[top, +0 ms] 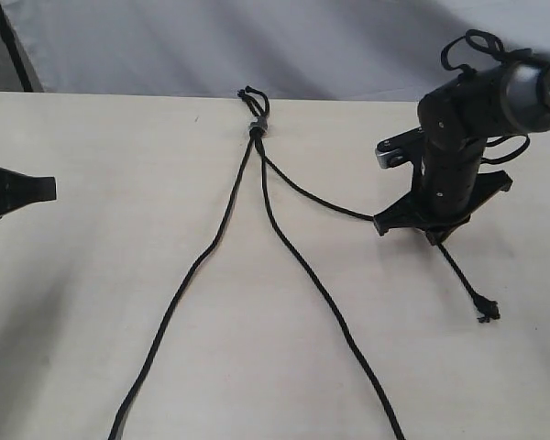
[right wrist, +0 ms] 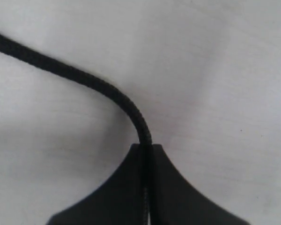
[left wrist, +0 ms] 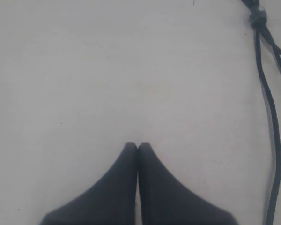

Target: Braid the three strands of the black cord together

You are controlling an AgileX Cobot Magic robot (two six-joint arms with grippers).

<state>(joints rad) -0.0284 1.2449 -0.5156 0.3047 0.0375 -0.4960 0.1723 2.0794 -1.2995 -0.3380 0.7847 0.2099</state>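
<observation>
The cord (top: 266,188) lies on the desk (top: 73,321) — 3 thin black strands joined at a grey band (top: 257,126) by the far edge. It looks light, soft and floppy, a bit rough, so it should not slip. The right fingers (right wrist: 122,187) pinch the right strand (top: 321,199) tight, not far from its knotted tip (top: 486,313). The left fingers (left wrist: 117,187) are closed on nothing, off to the side. The desk is flat and pale — lots of room

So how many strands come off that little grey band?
3. The left strand and middle strand run toward the camera, ends out of view. The right strand bends into the shut right gripper, its frayed tip beyond it.
</observation>
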